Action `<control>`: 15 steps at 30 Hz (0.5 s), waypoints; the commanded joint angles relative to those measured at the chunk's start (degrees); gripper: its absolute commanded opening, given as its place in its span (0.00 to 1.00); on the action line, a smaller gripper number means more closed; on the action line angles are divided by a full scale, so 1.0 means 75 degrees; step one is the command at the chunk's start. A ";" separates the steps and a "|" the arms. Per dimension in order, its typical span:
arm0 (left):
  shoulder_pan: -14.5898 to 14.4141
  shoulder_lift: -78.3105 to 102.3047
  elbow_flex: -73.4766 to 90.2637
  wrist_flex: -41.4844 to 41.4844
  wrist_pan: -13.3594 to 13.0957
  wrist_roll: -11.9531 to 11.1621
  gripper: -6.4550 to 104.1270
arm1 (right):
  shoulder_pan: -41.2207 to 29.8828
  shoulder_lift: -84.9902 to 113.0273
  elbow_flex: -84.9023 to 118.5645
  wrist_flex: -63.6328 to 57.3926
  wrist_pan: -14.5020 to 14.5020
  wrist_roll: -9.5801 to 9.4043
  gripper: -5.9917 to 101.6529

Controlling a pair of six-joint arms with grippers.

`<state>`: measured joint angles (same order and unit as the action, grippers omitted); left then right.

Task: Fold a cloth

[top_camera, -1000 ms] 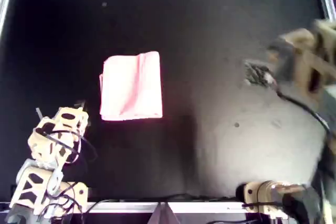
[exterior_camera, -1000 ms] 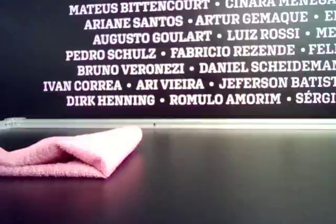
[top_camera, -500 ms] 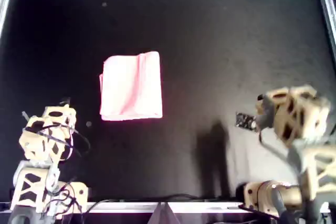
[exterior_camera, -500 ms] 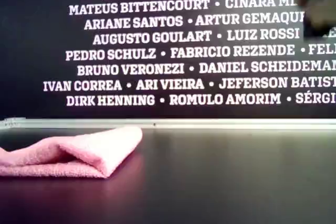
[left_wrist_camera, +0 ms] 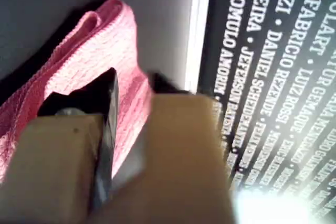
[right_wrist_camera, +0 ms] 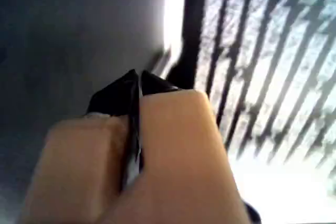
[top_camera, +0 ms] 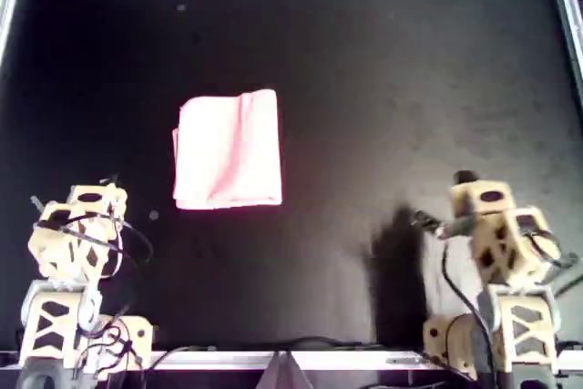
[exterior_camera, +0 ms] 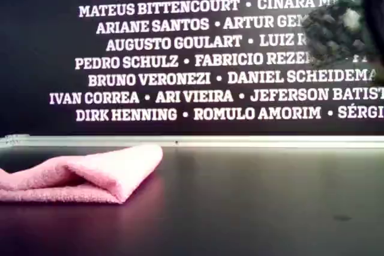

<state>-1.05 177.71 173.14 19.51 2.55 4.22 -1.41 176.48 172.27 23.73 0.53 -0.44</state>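
Overhead view: the cloth (top_camera: 228, 149) lies folded on the table (top_camera: 383, 61), untouched. The right gripper (top_camera: 426, 221) has been pulled back, well apart from the cloth, jaws pressed together. The left gripper (left_wrist_camera: 128, 85), near the cloth, looks partly open. Folding appears finished.

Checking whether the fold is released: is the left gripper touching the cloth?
Apart. The overhead view shows bare dark table between the left gripper and the cloth.

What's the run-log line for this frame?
cloth: folded, flat on table, untouched | left gripper: partly open, empty, off cloth | right gripper: shut, empty, far from cloth | both arms at overhead view's bottom edge
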 commanded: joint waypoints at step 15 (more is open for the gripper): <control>0.0352 0.0152 -0.0105 0.2227 0.0059 0.0059 0.05 | -0.0363 0.0293 0.0246 0.1008 -0.0082 0.0094 0.07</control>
<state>0.26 177.71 173.14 32.96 2.81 4.39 -3.69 176.48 173.23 26.63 0.18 0.09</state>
